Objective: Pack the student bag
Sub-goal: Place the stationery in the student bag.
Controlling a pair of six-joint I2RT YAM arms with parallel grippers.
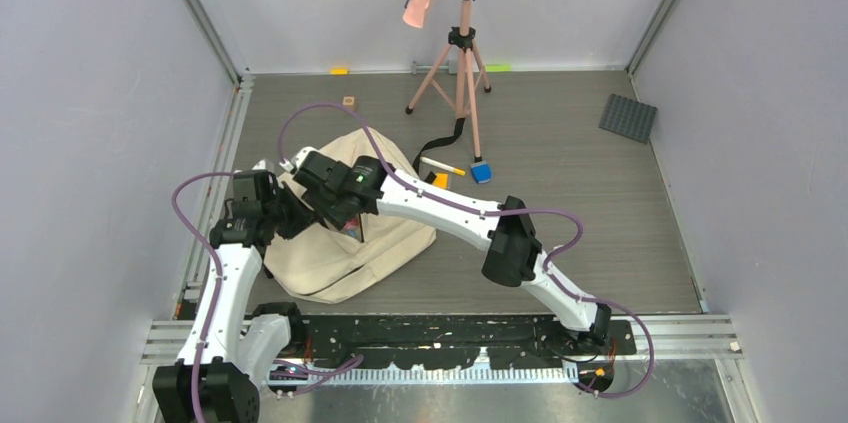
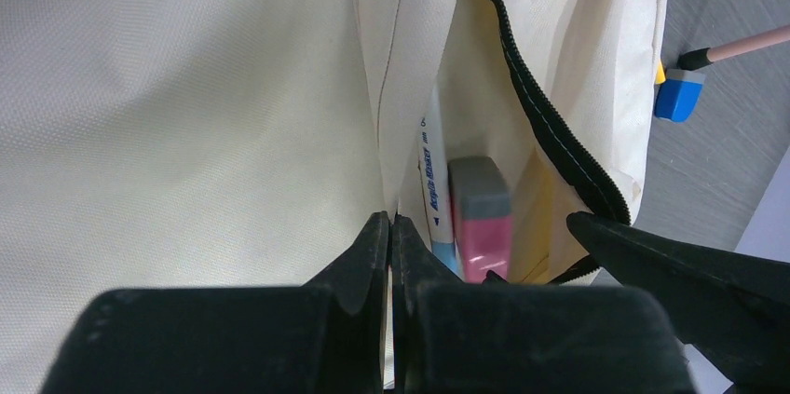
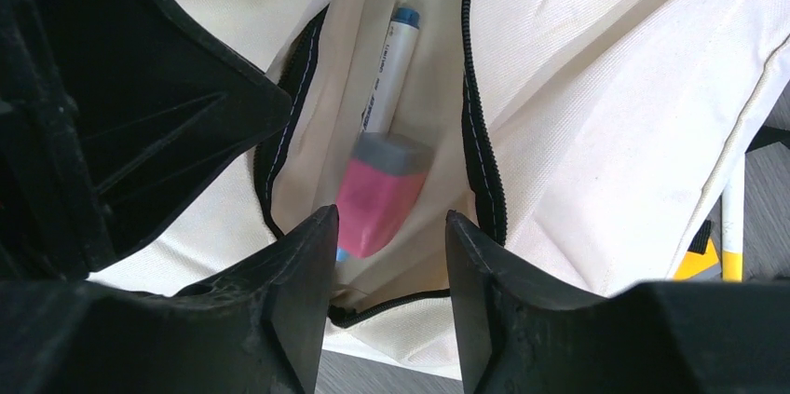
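Your left gripper clenched on student bag pocket lip. Your right gripper parted, empty; pink eraser dead ahead between jaws, long axis along marker.

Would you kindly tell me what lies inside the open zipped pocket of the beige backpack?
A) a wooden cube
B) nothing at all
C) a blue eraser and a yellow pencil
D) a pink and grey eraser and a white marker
D: the right wrist view looks into the beige backpack and shows a pink and grey eraser lying over a white marker between the edges of the black zip.
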